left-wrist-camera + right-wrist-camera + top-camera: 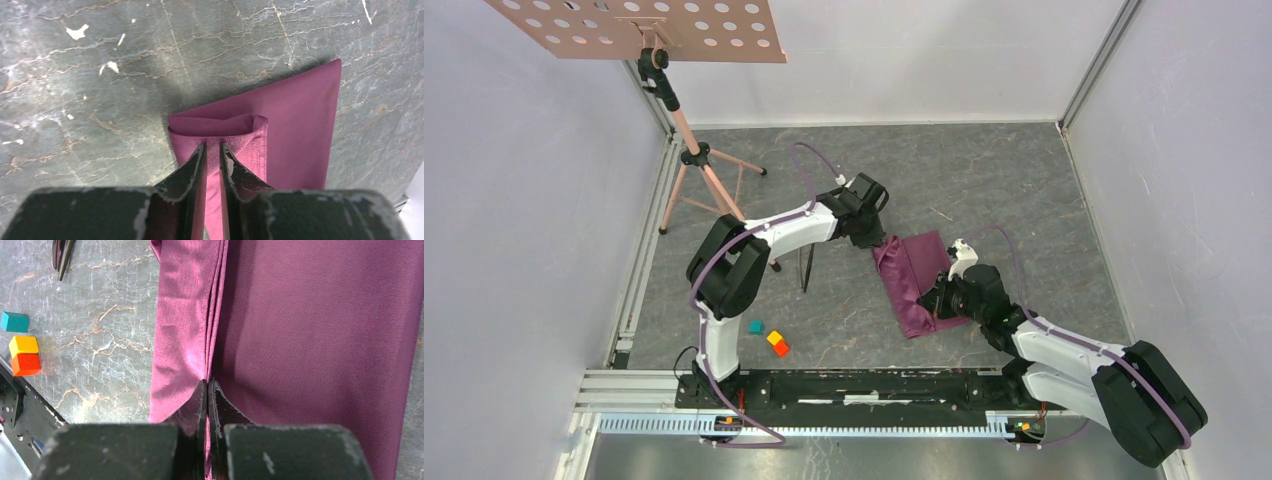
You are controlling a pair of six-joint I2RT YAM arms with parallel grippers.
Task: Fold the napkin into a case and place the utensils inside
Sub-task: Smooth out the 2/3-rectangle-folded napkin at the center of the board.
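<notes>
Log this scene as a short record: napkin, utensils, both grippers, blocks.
napkin: partly folded on the table, one corner lifted
left gripper: shut on the napkin's lifted far-left corner
right gripper: shut on the napkin's layered fold edge, near side
utensils: lying together on the table, left of the napkin, apart from it, not inside
blocks: teal, yellow and orange, near the left arm's base; yellow and orange touching
</notes>
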